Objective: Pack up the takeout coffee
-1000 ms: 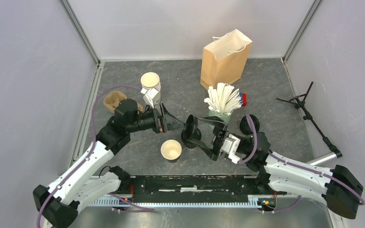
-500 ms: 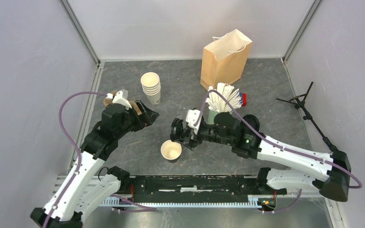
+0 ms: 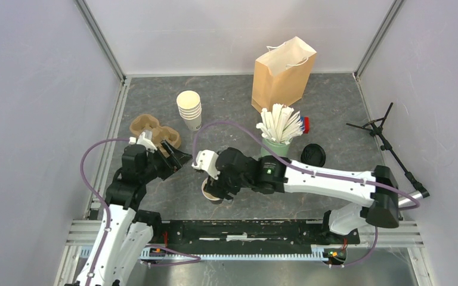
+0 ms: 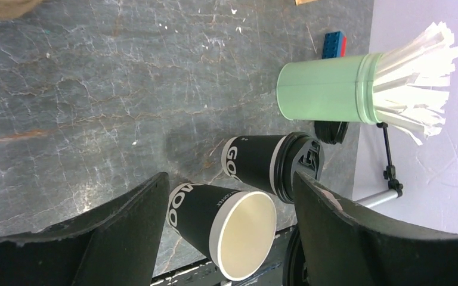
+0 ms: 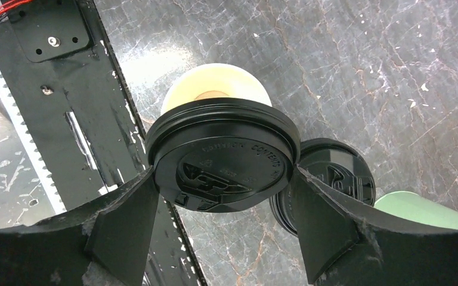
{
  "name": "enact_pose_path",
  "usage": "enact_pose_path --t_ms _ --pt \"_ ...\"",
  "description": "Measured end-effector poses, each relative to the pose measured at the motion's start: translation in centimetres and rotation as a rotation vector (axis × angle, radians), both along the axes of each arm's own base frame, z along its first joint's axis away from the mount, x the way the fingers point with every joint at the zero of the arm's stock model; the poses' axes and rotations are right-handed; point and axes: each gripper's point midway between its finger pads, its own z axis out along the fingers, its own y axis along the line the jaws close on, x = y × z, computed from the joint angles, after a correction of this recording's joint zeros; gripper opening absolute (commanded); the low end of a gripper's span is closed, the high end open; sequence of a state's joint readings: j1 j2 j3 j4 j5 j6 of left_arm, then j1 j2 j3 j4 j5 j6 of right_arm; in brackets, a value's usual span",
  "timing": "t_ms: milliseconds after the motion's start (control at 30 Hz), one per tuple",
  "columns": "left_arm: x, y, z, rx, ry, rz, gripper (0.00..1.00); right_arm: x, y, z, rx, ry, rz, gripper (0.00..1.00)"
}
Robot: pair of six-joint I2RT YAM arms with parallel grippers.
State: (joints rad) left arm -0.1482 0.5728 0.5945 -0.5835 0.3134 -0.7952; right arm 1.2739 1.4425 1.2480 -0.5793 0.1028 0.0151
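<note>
Lidding step: my right gripper [image 5: 223, 177] clasped the lid [image 5: 223, 158] above the open cup [image 5: 214, 80]; left gripper [image 4: 231, 179] gaped, empty. Next move, I judged: centre it, press down.

**Item tally**

Two coffee cups are counted: the lidded cup [image 4: 253, 168] and the open cup [image 4: 217, 221]. Three black lids [image 5: 223, 161] are seen. One paper bag [image 3: 283, 74], one cup stack [image 3: 189, 110], one green stick cup [image 4: 319, 86] and one cardboard carrier [image 3: 147, 126] are noted.

A robot lab cell (plain grey walls [image 3: 30, 89], aluminium framing [image 3: 101, 42]).
</note>
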Motion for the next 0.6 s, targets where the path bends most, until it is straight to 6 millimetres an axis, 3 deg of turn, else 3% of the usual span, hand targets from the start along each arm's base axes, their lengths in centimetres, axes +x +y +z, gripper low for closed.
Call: enact_pose_path --t_ms 267,600 --pt "-1.5 -0.8 -2.7 -0.056 0.052 -0.035 0.84 0.3 1.2 -1.4 -0.126 0.043 -0.008 0.73" --pt "-2.1 -2.2 -2.8 -0.136 0.044 -0.089 0.81 0.9 2.9 -2.6 -0.219 0.062 -0.005 0.78"
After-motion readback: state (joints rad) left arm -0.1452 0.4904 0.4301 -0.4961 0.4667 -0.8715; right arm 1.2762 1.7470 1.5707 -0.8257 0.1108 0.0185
